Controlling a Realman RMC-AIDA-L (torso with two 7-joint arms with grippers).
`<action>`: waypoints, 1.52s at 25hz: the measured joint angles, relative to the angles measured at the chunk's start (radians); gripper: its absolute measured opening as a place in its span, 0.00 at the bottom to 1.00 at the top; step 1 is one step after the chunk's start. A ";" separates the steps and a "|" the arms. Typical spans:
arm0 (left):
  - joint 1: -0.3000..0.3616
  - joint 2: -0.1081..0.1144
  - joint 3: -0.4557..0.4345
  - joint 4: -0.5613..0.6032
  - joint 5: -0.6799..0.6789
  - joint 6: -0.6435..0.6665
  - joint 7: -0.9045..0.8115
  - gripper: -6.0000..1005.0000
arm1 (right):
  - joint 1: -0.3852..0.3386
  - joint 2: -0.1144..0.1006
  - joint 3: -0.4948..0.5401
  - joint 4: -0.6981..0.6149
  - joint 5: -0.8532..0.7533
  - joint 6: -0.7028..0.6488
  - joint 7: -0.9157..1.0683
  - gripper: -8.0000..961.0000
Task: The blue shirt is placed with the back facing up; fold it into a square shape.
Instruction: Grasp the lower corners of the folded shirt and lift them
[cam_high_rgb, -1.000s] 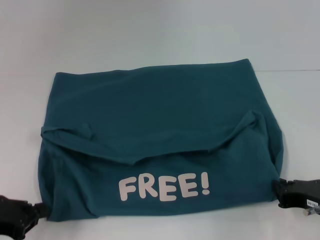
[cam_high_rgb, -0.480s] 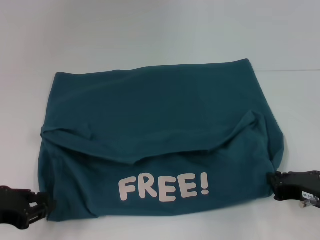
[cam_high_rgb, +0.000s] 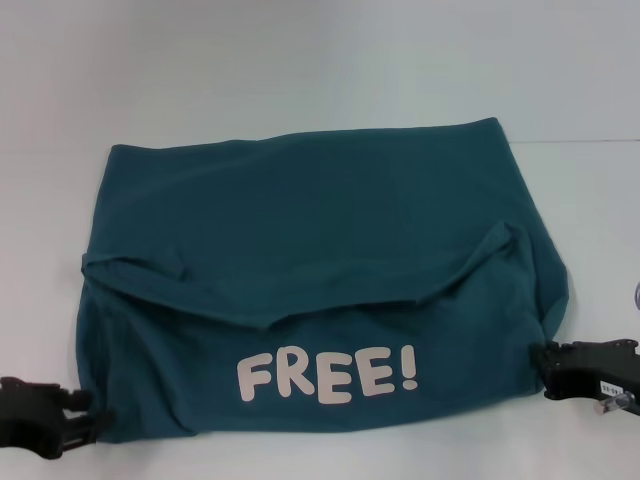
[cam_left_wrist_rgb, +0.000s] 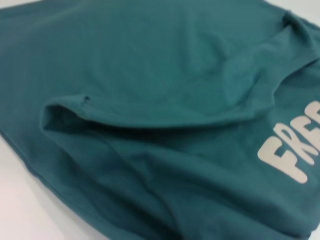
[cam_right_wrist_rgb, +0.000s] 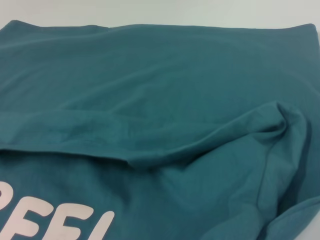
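Jaws' state I couldn't tell; left gripper (cam_high_rgb: 85, 420) and right gripper (cam_high_rgb: 540, 362) touched the blue shirt's (cam_high_rgb: 320, 260) near corners, where a shallow pinch might slip.

A pale table (cam_high_rgb: 300, 70) carries the partly folded blue shirt (cam_high_rgb: 310, 220), its white lettering facing up.

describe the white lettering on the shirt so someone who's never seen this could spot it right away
A large blue shirt lies spread over most of the white table. Look at its near part, below the loose fold that runs across the middle, between the left gripper and the right gripper at the near corners. There the word FREE! stands in chunky white capitals, the only print on the plain cloth.
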 joint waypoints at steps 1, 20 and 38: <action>-0.002 0.000 0.012 0.000 0.009 -0.003 -0.007 0.41 | 0.001 0.000 0.000 0.001 0.000 0.000 0.000 0.06; -0.023 0.000 0.117 -0.032 0.039 -0.042 -0.040 0.40 | 0.007 0.000 0.002 0.007 -0.003 0.000 0.000 0.06; -0.035 0.005 0.126 -0.020 0.053 0.050 -0.037 0.03 | -0.001 -0.001 0.001 0.007 -0.002 -0.002 -0.023 0.08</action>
